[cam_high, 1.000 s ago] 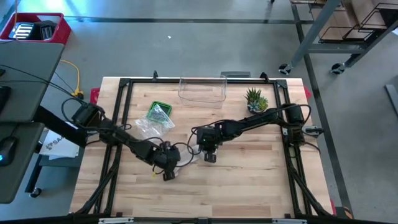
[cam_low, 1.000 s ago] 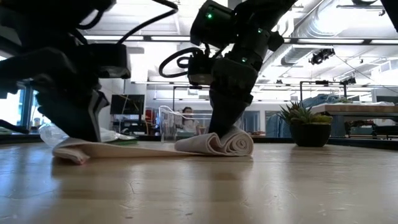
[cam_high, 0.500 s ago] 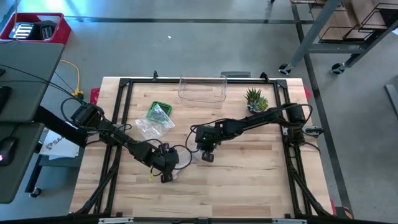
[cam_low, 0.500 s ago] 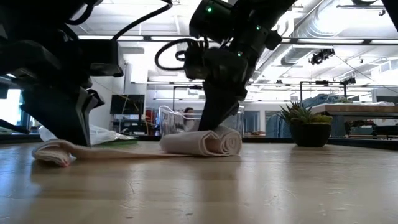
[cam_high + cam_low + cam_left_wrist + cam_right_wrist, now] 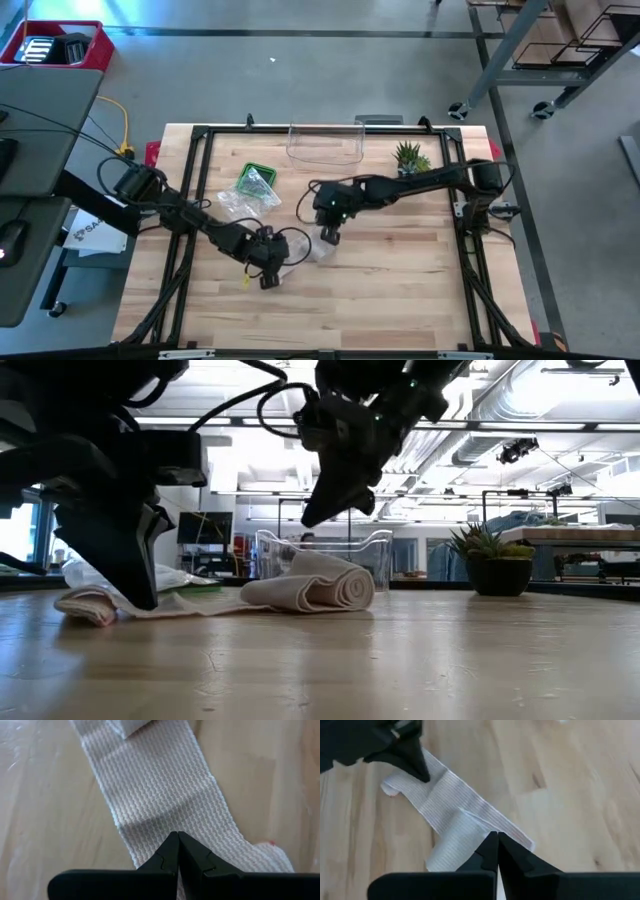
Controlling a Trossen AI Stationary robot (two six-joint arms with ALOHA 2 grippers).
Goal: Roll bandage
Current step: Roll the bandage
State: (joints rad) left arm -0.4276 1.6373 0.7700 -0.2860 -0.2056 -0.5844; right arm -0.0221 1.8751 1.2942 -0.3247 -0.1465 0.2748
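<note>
While white woven bandage (image 5: 300, 588) lies half rolled on wooden bench (image 5: 420, 660) | we judge tail unrolled | left gripper (image 5: 135, 598) jaws closed, pinning tail | right gripper (image 5: 312, 515) jaws closed, empty, above roll

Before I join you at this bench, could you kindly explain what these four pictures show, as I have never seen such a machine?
It is a robot with two dark arms at a wooden table. One picture looks straight down, one looks level across the tabletop, and two come from cameras on the wrists.

A white bandage lies partly rolled on the table. The left gripper, jaws shut, presses down on its flat loose end. The right gripper, jaws shut too, hangs just above the rolled end and holds nothing.

Further back are a clear plastic container, a small potted plant, a green tray and a clear plastic bag.
</note>
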